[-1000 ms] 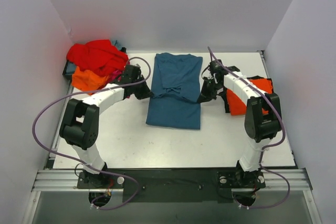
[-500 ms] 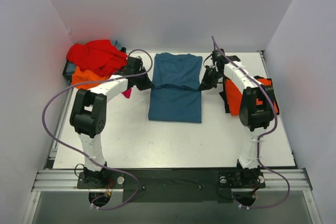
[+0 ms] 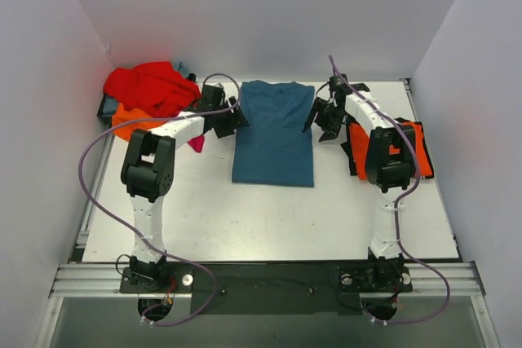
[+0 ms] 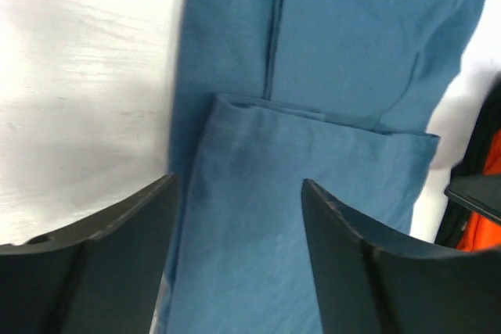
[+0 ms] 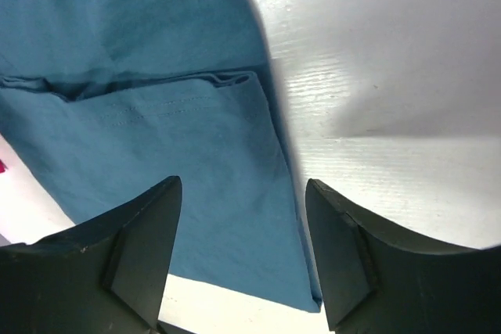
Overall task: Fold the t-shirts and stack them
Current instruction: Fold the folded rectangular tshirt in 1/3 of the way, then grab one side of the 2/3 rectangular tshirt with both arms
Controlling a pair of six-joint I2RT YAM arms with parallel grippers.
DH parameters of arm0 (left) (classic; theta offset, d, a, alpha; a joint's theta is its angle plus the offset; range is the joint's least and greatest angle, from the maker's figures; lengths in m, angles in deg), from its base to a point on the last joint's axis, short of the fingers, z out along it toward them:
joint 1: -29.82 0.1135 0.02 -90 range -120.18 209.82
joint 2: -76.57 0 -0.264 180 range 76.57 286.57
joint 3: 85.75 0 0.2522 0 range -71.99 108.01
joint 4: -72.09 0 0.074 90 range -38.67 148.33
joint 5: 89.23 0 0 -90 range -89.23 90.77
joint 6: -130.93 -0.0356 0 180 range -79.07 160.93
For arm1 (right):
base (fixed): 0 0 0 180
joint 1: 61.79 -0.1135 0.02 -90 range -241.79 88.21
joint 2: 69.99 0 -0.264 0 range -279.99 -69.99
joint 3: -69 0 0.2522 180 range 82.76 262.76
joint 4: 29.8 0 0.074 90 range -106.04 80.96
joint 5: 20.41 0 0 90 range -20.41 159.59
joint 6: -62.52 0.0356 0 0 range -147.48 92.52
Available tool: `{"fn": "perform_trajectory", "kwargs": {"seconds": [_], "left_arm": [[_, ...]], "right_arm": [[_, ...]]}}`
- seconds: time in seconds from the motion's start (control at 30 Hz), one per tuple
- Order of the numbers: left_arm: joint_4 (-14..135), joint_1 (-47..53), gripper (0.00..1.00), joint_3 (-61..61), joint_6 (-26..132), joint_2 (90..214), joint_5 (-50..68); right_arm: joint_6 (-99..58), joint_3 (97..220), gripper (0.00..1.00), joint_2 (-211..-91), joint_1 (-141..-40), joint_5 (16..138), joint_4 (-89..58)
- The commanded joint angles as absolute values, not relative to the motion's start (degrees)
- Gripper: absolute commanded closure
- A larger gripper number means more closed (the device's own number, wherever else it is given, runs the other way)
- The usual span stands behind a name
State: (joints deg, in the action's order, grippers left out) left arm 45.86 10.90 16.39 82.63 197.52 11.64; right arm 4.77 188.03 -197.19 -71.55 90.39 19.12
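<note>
A teal blue t-shirt [image 3: 273, 132] lies folded flat as a long rectangle in the middle of the table. My left gripper [image 3: 236, 116] stands open at its left edge, near the far end. In the left wrist view the left gripper [image 4: 237, 184] has only the teal fabric [image 4: 352, 52] showing below its spread jaws. My right gripper [image 3: 316, 120] stands open at the right edge. In the right wrist view the right gripper [image 5: 244, 183] hangs over the shirt's folded edge [image 5: 141, 131], gripping nothing.
A heap of red [image 3: 151, 87], orange [image 3: 130, 121] and magenta [image 3: 196, 143] shirts lies at the back left. A folded orange shirt [image 3: 408, 146] on black fabric [image 3: 355, 160] lies at the right. White walls close in the table on three sides.
Both grippers were shut on a pinched crease of the teal shirt. They carried it toward the far edge and opened, letting it go. The shirt now lies flatter and shorter.
</note>
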Motion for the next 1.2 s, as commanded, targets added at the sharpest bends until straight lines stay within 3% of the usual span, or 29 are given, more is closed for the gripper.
{"fn": "perform_trajectory", "kwargs": {"seconds": [0.0, 0.17, 0.33, 0.4, 0.53, 1.17], "left_arm": [[48.13, 11.62, 0.24, 17.06, 80.75, 194.20, 10.97], [49.54, 10.39, 0.25, 2.03, 81.10, 182.59, 9.82], [47.44, 6.79, 0.39, -10.27, 81.45, 172.84, 9.29], [47.17, 6.00, 0.46, -14.48, 81.45, 170.46, 9.99], [47.26, 5.73, 0.53, -20.21, 81.10, 167.46, 11.23], [46.56, 6.00, 0.54, -20.75, 79.52, 170.88, 10.70]], "right_arm": [[4.16, 183.59, 0.40, -189.81, -71.54, 85.78, 19.74], [4.42, 162.61, 0.46, -176.88, -74.09, 83.92, 13.15], [4.68, 147.04, 0.62, -167.75, -76.46, 86.64, 8.67], [4.86, 143.34, 0.64, -165.36, -77.52, 87.34, 7.44], [4.86, 139.98, 0.66, -163.95, -79.63, 87.17, 6.81], [4.86, 142.70, 0.78, -173.26, -79.19, 85.59, 4.35]]}}
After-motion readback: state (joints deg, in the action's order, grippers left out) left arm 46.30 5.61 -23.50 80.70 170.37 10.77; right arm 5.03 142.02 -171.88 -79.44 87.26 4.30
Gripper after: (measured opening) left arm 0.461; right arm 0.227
